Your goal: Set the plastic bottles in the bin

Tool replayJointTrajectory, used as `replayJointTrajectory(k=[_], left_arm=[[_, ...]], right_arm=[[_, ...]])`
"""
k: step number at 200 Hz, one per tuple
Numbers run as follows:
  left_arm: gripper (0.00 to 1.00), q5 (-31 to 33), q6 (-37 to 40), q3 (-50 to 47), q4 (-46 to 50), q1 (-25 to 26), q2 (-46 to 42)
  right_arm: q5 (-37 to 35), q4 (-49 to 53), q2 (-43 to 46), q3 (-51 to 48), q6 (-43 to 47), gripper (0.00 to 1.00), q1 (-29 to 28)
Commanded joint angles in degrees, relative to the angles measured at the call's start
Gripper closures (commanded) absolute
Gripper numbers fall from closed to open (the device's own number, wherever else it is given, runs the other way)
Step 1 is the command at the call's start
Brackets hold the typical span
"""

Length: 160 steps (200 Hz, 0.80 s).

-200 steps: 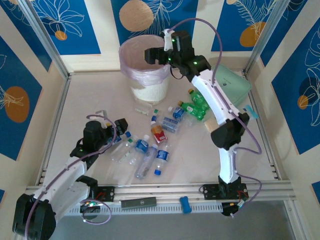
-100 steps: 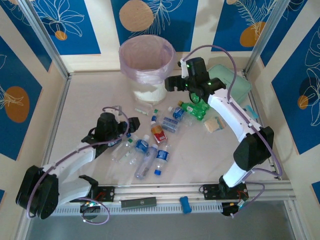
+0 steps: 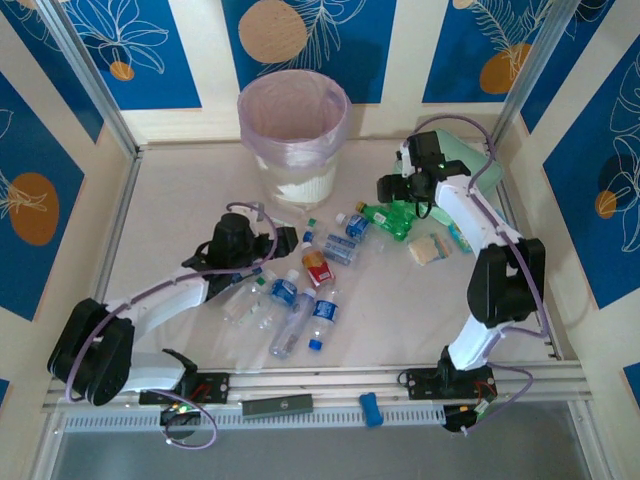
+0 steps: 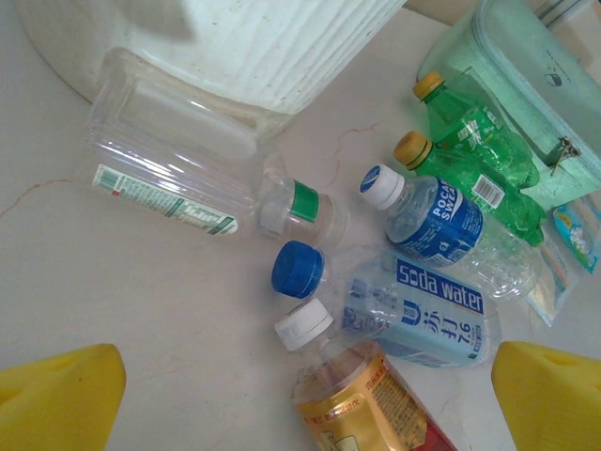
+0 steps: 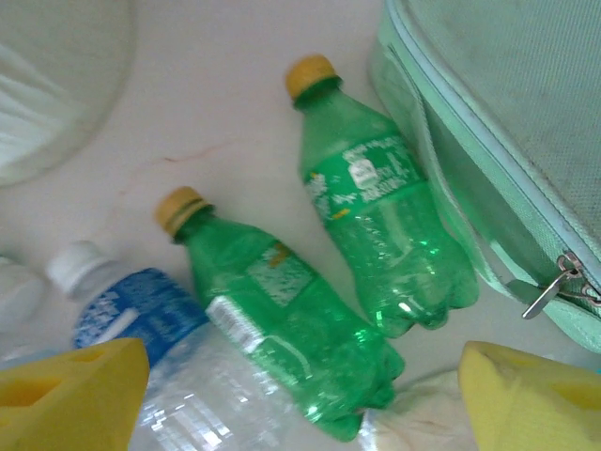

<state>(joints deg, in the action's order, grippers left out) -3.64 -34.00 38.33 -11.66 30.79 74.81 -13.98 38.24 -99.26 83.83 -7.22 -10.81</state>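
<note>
The white bin point(image 3: 293, 150) with its pink liner stands at the back. Several plastic bottles point(image 3: 300, 295) lie scattered in front of it. My left gripper point(image 3: 283, 239) is open and empty above a red-labelled bottle point(image 4: 362, 399), a "Soda water" bottle point(image 4: 418, 310) and a Pocari bottle point(image 4: 434, 221); its yellow fingertips point(image 4: 58, 399) straddle them. A clear green-labelled bottle point(image 4: 169, 160) lies against the bin wall point(image 4: 254, 38). My right gripper point(image 3: 390, 188) hangs open over two green yellow-capped bottles point(image 5: 282, 310) point(image 5: 376, 207), with a blue-labelled clear bottle point(image 5: 141, 324) beside its left pad point(image 5: 70, 395).
A mint green zip pouch point(image 5: 507, 122) lies right of the green bottles, also at the back right point(image 3: 478, 170). Small flat packets point(image 3: 428, 250) sit on the table near the right arm. Metal frame rails edge the table on both sides.
The right arm swung from over the bin rim back to the right and down above the green bottles. The left arm reached forward and right toward the bottle cluster.
</note>
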Motion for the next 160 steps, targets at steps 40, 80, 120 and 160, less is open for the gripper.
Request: replayJointTrajectory(k=[40, 80, 120, 160], left_arm=[[0.00, -1.4, -0.1, 3.5, -2.4, 1.0, 3.1], [0.00, -1.0, -0.2, 3.9, -2.8, 1.2, 3.9], [0.00, -0.8, -0.2, 4.0, -3.0, 1.3, 4.3], [0.00, -0.1, -0.2, 3.8, -3.1, 1.3, 4.6]], right_arm=[[-2.9, 3.8, -11.4, 9.8, 6.3, 0.21, 0.7], [-7.2, 6.7, -17.4, 15.8, 9.5, 0.26, 0.1], [-10.5, 6.9, -20.5, 17.2, 12.3, 0.28, -0.9], [-9.8, 6.2, -23.1, 17.2, 13.6, 0.29, -1.5]])
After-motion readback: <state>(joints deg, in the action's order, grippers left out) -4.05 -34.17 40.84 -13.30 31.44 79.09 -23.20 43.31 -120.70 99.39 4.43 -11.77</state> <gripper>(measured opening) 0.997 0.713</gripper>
